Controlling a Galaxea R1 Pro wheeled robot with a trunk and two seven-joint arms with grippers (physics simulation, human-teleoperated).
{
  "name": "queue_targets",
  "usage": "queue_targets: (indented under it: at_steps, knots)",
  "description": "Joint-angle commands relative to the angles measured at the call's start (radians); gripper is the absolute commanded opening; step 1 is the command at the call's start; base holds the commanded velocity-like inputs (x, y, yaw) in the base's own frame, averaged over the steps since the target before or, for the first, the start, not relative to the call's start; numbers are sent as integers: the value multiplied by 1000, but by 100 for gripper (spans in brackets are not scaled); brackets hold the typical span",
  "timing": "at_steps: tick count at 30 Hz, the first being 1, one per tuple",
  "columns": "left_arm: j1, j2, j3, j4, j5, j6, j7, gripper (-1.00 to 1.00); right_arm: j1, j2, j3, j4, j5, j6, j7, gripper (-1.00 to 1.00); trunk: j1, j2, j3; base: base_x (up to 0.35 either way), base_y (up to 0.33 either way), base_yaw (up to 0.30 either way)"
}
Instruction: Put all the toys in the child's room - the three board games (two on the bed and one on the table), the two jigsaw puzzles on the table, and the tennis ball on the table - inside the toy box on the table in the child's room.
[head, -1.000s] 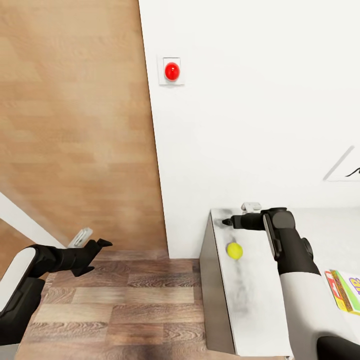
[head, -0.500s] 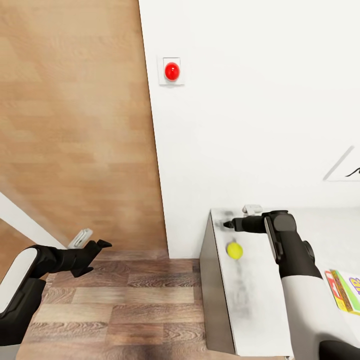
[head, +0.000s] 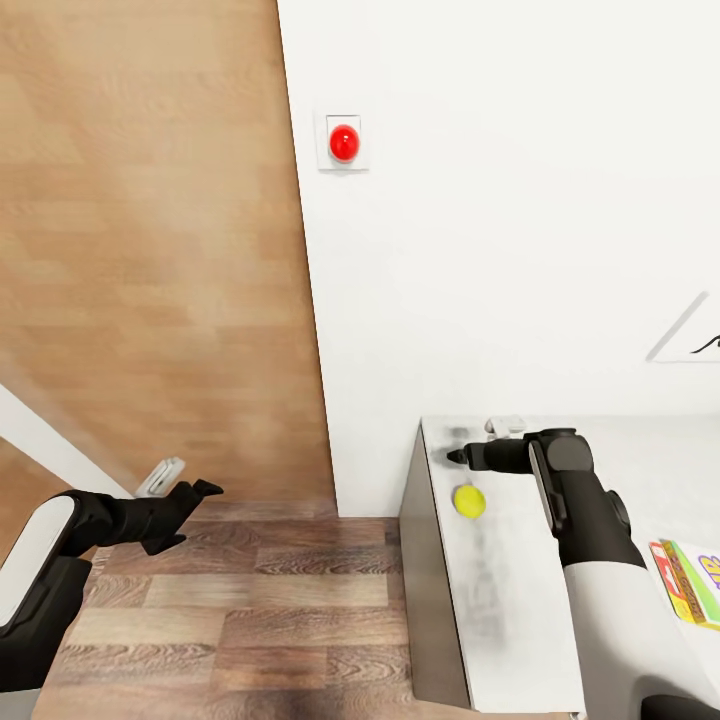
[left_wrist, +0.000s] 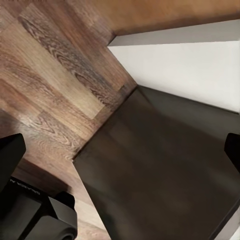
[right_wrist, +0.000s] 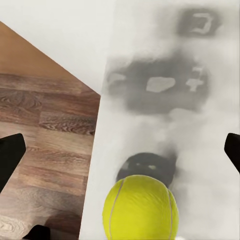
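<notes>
The tennis ball (head: 469, 501) lies on the left end of the light grey table (head: 510, 600), close to its edge. My right gripper (head: 460, 457) hovers just behind the ball, above the table, fingers pointing left. In the right wrist view the ball (right_wrist: 141, 208) sits below the wide-open right gripper (right_wrist: 120, 155), not between its fingertips (right_wrist: 10, 160). A SKIP-BO board game (head: 690, 580) shows at the right edge of the table. My left gripper (head: 195, 510) hangs open over the wood floor, holding nothing. The toy box and jigsaw puzzles are out of view.
A white wall with a red round button (head: 344, 142) stands behind the table. A wooden door (head: 150, 250) is at the left. The table's dark grey side (left_wrist: 160, 175) faces my left gripper (left_wrist: 120, 155), with plank floor (head: 250, 600) between.
My right gripper has shifted slightly down and right, closer to the ball. The ball and the left arm have not moved.
</notes>
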Motion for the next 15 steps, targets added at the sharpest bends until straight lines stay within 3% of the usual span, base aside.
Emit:
queue_targets:
  at_steps: [1, 15]
  knots:
    - [-1, 0, 1, -1, 8, 5, 9, 100, 1, 0, -1, -2, 11, 3, 10, 100, 1, -2, -2, 0, 0, 0]
    - [-1, 0, 2, 0, 8, 5, 9, 100, 20, 1, 0, -5, 12, 3, 10, 100, 1, -2, -2, 0, 0, 0]
